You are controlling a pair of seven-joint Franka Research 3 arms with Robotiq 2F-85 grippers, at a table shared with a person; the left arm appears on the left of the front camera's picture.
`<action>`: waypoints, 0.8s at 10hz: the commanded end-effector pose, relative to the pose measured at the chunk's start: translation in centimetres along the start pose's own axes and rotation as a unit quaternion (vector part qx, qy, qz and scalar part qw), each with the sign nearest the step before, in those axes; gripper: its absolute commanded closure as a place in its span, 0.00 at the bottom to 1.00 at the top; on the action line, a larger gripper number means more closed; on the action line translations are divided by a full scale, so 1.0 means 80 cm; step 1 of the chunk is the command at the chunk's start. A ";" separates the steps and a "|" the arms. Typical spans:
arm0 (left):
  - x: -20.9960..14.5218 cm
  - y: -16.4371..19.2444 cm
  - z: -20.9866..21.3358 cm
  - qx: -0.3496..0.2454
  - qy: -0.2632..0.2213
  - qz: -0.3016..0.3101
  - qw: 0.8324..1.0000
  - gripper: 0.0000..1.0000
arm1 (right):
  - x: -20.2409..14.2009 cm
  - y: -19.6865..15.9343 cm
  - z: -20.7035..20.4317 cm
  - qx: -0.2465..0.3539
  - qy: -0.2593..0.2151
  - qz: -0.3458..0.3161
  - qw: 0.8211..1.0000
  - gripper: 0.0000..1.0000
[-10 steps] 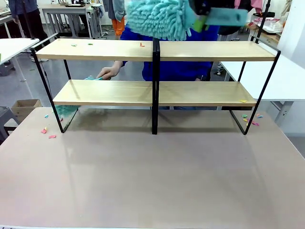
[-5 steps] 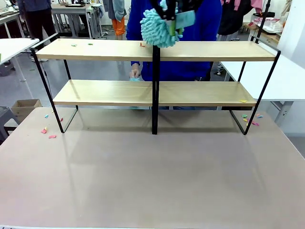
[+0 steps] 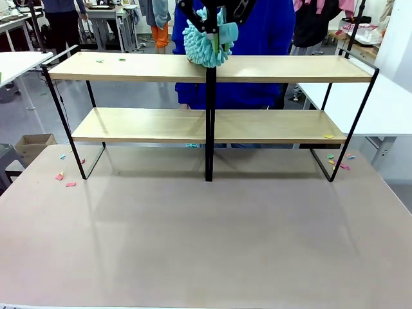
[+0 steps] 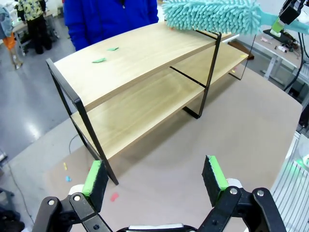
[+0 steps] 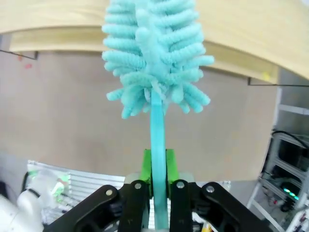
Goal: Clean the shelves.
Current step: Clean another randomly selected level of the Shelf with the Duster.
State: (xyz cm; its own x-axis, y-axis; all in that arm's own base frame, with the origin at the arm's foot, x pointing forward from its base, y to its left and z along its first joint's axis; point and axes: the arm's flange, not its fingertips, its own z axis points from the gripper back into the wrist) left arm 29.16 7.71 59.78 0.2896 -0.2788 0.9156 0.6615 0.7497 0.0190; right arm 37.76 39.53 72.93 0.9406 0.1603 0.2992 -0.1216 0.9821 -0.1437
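The shelves point(image 3: 270, 125) stand across the far half of the tabletop point(image 3: 206, 244), with a person in a blue top point(image 3: 257, 38) directly behind them. The right pincer point(image 5: 158, 166) is pressed together on the flat handle of a turquoise duster point(image 5: 152, 63), pinching it between the green pads. The fluffy head of the duster is at the upper board of the shelves, above the central black post. I cannot tell if it touches the wood or hangs just over it.

The left pincer point(image 4: 154, 176) is spread wide and holds nothing. It is over the tabletop in front of one end of the shelves, well apart from them.

On the upper board, left of the central post, lie two small green scraps point(image 3: 111, 60). A yellow scrap point(image 3: 329, 136) lies on the lower board near its right end. More coloured scraps lie on the tabletop beside the left foot point(image 3: 64, 179) and the right foot point(image 3: 340, 161) of the shelves.
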 end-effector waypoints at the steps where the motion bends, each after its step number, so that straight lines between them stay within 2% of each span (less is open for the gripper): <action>1: -0.001 0.001 0.000 -0.004 -0.004 -0.004 1.000 0.00 | 0.002 0.011 -0.010 -0.025 0.018 -0.007 1.000 0.88; 2: -0.001 0.001 0.000 -0.004 -0.004 -0.004 1.000 0.00 | 0.013 0.019 -0.013 -0.024 0.014 -0.038 0.999 0.88; 4: -0.001 0.001 0.000 -0.004 -0.004 -0.004 1.000 0.00 | 0.031 0.047 -0.018 -0.026 0.008 -0.043 0.999 0.88; 8: -0.001 0.001 0.000 -0.004 -0.004 -0.004 1.000 0.00 | 0.073 0.116 -0.011 -0.006 0.002 0.017 1.000 0.88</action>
State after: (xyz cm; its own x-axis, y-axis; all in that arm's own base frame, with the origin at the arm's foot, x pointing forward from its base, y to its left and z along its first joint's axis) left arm 29.15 7.70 59.78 0.2896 -0.2790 0.9156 0.6616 0.7496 0.0192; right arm 40.98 46.91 69.63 0.9446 0.1526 0.2907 -0.1178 0.9840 -0.1338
